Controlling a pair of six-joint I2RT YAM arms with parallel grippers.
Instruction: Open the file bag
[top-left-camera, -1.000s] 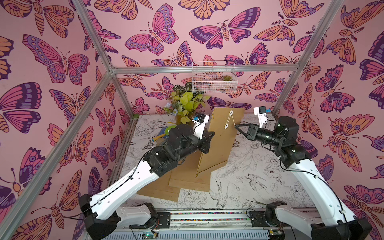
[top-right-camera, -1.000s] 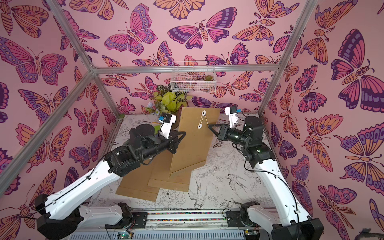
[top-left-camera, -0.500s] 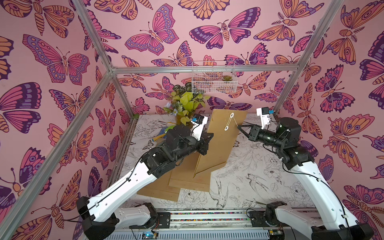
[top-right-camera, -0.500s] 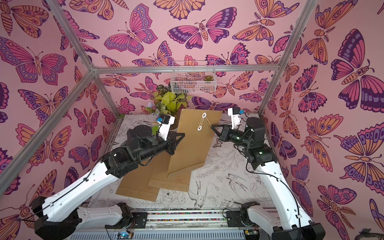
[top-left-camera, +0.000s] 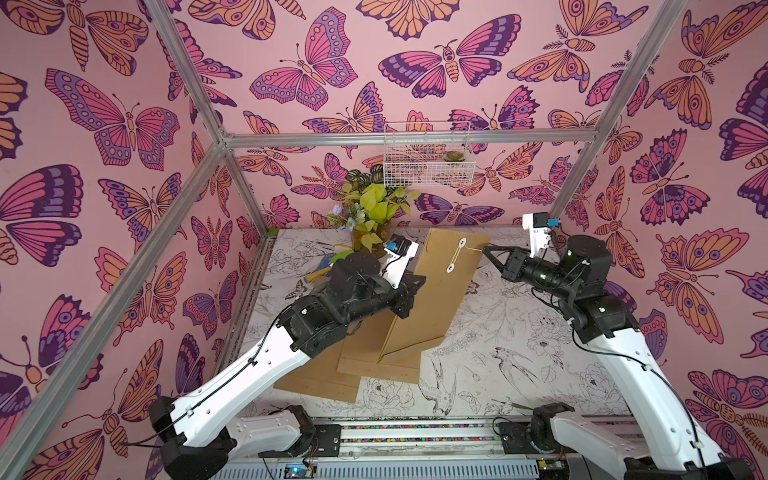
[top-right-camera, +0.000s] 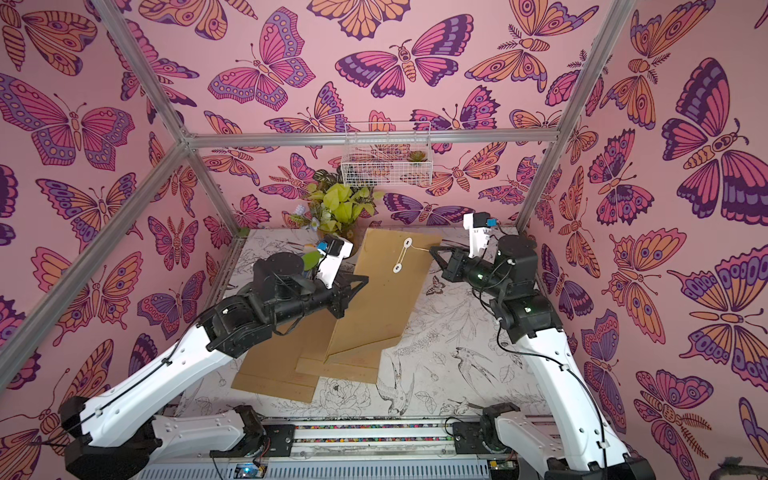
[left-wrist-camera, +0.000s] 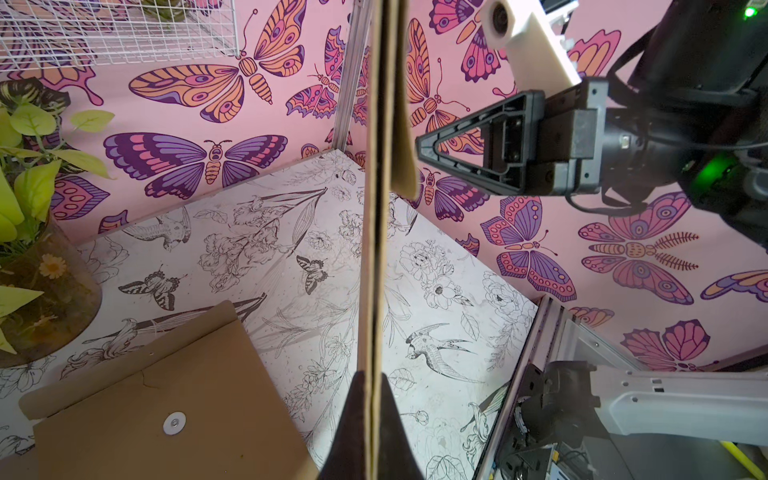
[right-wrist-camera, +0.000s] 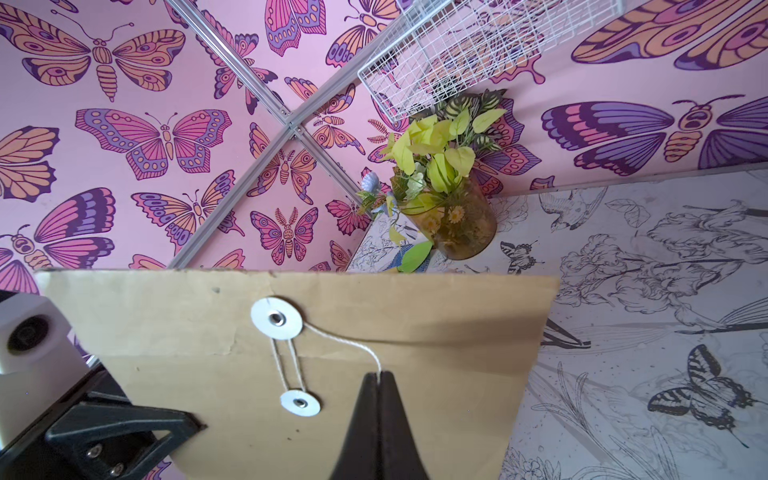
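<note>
String (right-wrist-camera: 345, 341) pulled (R jaws), bag (top-left-camera: 436, 299) in L jaws

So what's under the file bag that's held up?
At least two more kraft file bags lie flat on the table, overlapping. The raised file bag and the left arm cover their far parts.

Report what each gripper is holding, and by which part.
The left gripper clamps the file bag by its long side edge. The right gripper pinches the white closure string at its free end.
</note>
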